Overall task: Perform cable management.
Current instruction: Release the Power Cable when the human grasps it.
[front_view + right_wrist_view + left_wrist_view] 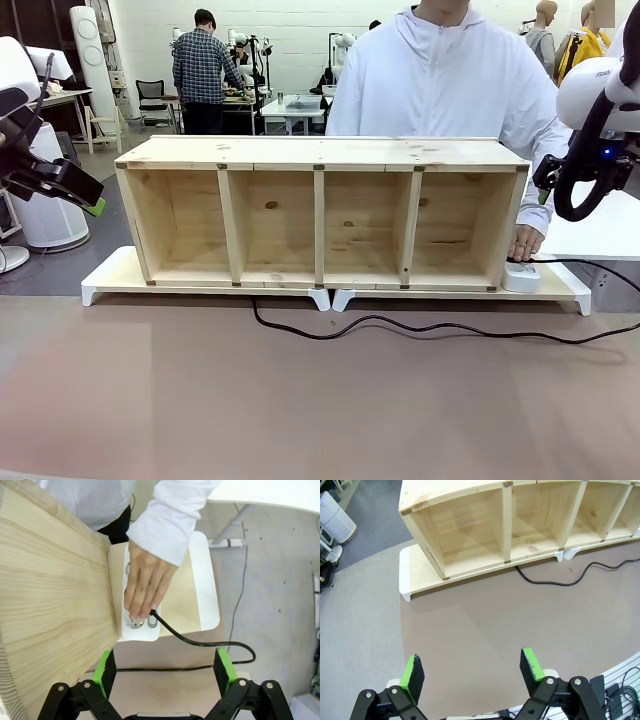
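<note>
**Operator:** From my seat, the nearest thing is the bare brown table (300,400). In the left wrist view my left gripper (472,672) hangs over it with jaws spread wide and nothing between the green pads. The right gripper (162,670) is likewise wide apart and empty, held above the right end of the shelf.

**Observer:** And the cable?

**Operator:** The cable (420,326) lies on the tabletop just in front of the shelf. It comes out from under the left of the two white risers (110,275), left of the gap between them, curves along the table toward my right, and runs off the right edge. Another stretch loops back to the white power strip (521,277) on the right riser.

**Observer:** Is it plugged in?

**Operator:** In the right wrist view the cable's end (155,615) meets the strip right under the person's hand (145,587), whose fingers rest on the strip. I can't tell whether the plug is fully seated.

**Observer:** Behind that?

**Operator:** The wooden shelf (320,210), four open compartments, sits across both risers. The person in a white hooded top (440,80) stands right behind it. Farther off, another person in a checked shirt (202,70) faces away at a table.
</note>
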